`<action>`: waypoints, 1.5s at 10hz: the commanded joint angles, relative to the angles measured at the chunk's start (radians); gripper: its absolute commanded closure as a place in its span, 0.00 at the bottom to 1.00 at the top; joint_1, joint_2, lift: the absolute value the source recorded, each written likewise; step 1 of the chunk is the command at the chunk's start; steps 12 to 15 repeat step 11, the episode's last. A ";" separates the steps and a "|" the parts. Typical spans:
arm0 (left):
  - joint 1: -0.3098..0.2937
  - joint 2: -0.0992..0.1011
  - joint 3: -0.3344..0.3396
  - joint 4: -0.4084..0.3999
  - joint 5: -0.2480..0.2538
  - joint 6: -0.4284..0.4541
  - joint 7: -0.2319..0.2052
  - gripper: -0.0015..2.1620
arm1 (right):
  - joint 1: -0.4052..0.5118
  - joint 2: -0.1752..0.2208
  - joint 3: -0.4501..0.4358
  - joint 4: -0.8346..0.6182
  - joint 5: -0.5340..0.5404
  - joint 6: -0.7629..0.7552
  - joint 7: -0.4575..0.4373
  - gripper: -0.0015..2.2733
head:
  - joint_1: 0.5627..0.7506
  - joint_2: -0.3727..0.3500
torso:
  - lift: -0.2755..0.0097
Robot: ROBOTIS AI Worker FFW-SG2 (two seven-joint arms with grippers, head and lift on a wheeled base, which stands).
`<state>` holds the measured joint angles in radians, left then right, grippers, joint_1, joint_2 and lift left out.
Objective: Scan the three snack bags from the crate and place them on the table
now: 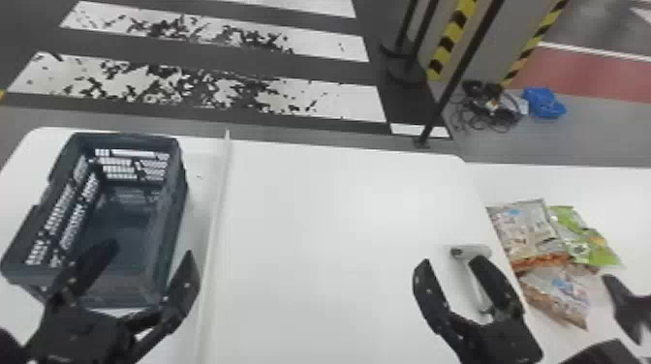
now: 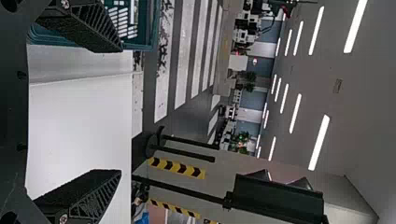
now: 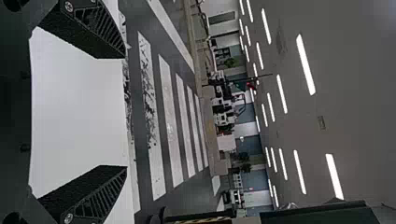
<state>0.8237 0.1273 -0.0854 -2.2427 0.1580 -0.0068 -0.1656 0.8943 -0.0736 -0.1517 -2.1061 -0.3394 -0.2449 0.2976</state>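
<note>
1. Progress: the three snack bags appear to be out of the crate (image 1: pixel 181 167). They lie grouped on the adjoining worktop (image 1: pixel 605 186), at the robot's right: pale printed bag (image 1: pixel 523 232), green bag (image 1: pixel 588 244), brown-and-clear bag (image 1: pixel 557 295).
2. Scanning: not verifiable from bag positions alone. Judgement – placing looks complete, and scanning probably is too.
3. Left: likely nothing beyond parking the arms; scan confirmation is the one open item.
4. Left end effector (image 1: pixel 152 250): fingers spread wide, nothing between them, seen over the near part of the crate. Right end effector (image 1: pixel 451 263): also wide and without a load, near the scanner (image 1: pixel 473 278).
5. Scanner: light grey, smooth-looking, T-like outline; lying on the central worktop (image 1: pixel 339 218), its handle partly behind one finger.
6. Bags: thin glossy film, creased, roughly rectangular, edges touching or overlapping. Would expect them to slump and slide if pushed.
7. Crate: dark blue-grey, apparently rigid plastic; deep box, slotted walls, thick rim.
8. Worktop: matt white, flat, rounded far corners; a straight raised strip (image 1: pixel 220 193) runs beside the crate.
9. Finger pads (image 3: pixel 105 30): black, angular, ribbed sides, grainy inner faces.
</note>
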 commanded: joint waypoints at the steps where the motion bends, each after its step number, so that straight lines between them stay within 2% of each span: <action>1: 0.002 0.000 0.000 0.000 0.000 0.000 0.000 0.03 | 0.000 0.000 0.001 0.002 -0.001 -0.001 0.003 0.04 | 0.70 0.23 | 0.84; 15: 0.003 -0.002 -0.004 0.000 0.000 0.000 0.000 0.03 | 0.005 -0.002 -0.005 0.000 -0.003 -0.001 0.012 0.04 | 0.70 0.23 | 0.84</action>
